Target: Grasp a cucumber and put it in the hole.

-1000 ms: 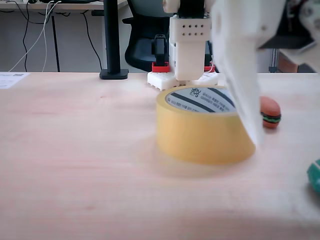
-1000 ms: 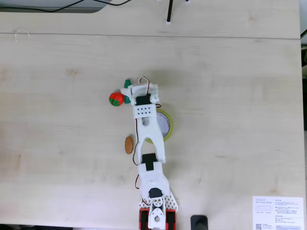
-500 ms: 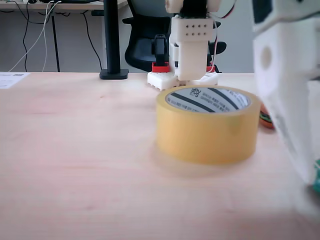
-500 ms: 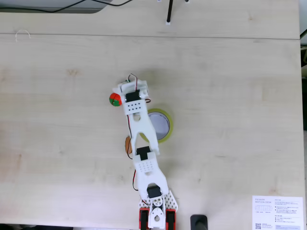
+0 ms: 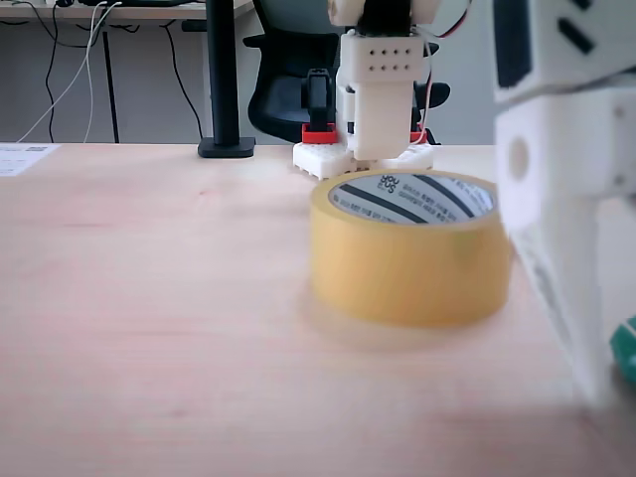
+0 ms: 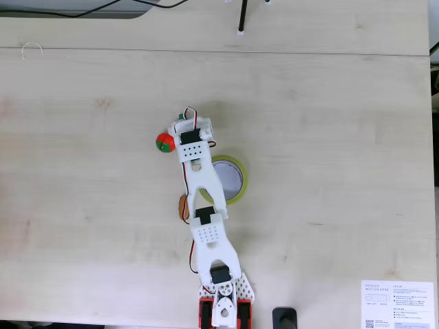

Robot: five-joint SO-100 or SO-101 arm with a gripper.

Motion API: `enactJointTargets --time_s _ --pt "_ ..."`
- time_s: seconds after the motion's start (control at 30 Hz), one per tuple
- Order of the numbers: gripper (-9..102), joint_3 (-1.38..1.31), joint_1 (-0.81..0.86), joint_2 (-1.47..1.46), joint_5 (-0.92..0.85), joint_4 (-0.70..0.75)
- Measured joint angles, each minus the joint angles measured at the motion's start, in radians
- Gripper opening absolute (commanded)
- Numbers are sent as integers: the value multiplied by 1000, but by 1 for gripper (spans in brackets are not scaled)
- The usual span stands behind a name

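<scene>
The yellowish tape roll (image 5: pixel 412 260) stands mid-table, and its hole (image 5: pixel 412 197) shows a white core with black stripes. From above, the roll (image 6: pixel 236 169) lies just right of the arm. A dark teal-green piece at the right edge of the low fixed view looks like the cucumber (image 5: pixel 626 353). My gripper (image 5: pixel 593 383) comes down right beside it as a big blurred white shape. Seen from above, the gripper (image 6: pixel 185 120) covers that spot, next to a red-green toy tomato (image 6: pixel 164 142). Its jaws are hidden.
An orange-brown toy burger (image 6: pixel 182 207) peeks out left of the forearm. The arm's base (image 5: pixel 363 154) stands behind the roll. A black pole foot (image 5: pixel 226 147) and a paper sheet (image 6: pixel 398 305) sit at the table's edges. Bare wood surrounds the roll.
The gripper swung off the tape roll, leftward from above and rightward in the low view. It is still moving over the green piece by the tomato. The forearm now covers part of the burger.
</scene>
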Motion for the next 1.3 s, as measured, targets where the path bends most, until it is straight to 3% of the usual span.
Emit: enactJointTargets --time_s 0.63,1.3 --pt "9 -46 -2 -55 8 0" --pt "3 -44 8 -49 8 8"
